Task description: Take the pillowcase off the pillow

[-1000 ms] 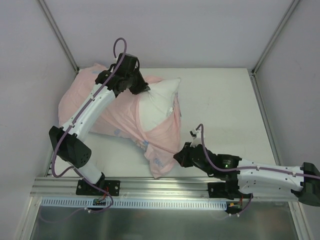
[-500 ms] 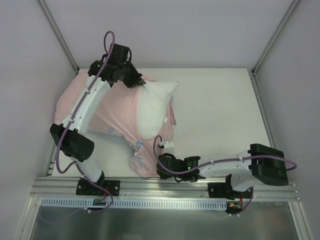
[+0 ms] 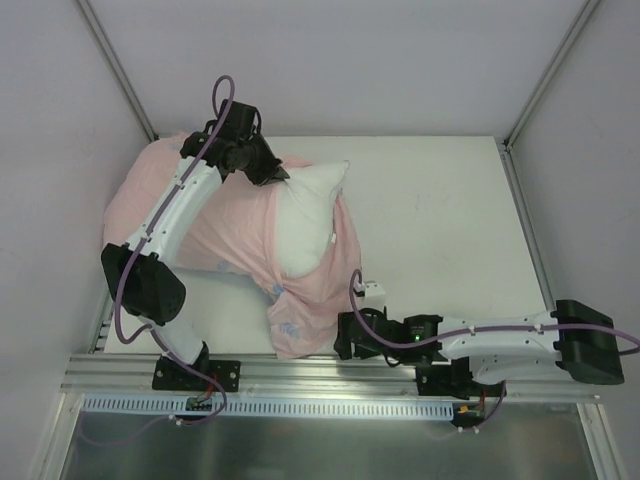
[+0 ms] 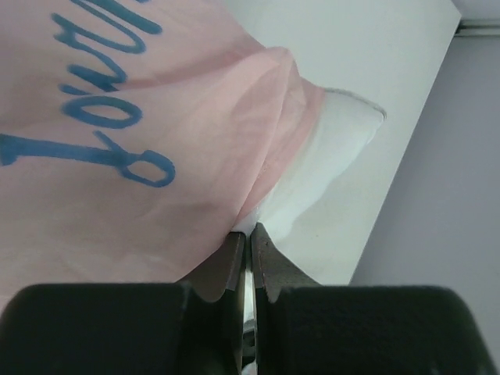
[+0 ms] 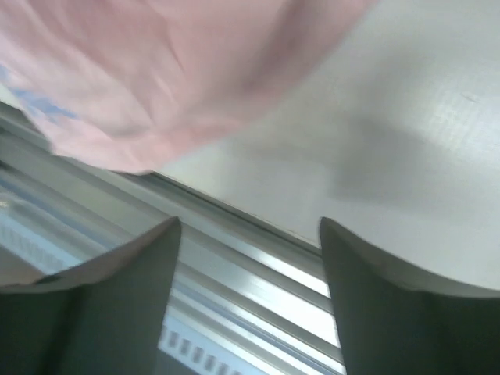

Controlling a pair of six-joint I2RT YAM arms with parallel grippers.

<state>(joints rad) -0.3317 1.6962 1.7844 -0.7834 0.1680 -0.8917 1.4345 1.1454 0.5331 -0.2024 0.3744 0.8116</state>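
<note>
The white pillow (image 3: pixel 305 215) lies at the table's middle left, its far right corner and middle bare. The pink pillowcase (image 3: pixel 225 225) with blue print still wraps its left side and trails in a bunched end toward the near edge. My left gripper (image 3: pixel 278 176) is shut on the pillow's white fabric at the far edge, right where the pink hem meets it; in the left wrist view the left gripper (image 4: pixel 250 234) pinches the pillow (image 4: pixel 336 141) beside the pillowcase (image 4: pixel 117 156). My right gripper (image 3: pixel 340 336) is open beside the bunched end, with nothing between its fingers; in the right wrist view the right gripper (image 5: pixel 248 234) is below the pillowcase (image 5: pixel 156 70).
An aluminium rail (image 3: pixel 330 372) runs along the near table edge, right under the right gripper, and shows as the rail (image 5: pixel 234 258) in the right wrist view. Grey enclosure walls close in the left, far and right sides. The white table (image 3: pixel 440 220) stretches to the right of the pillow.
My right gripper has opened and let go of the pillowcase's lower end, which now lies at the near edge. The left gripper stayed shut and shifted the pillow slightly.
</note>
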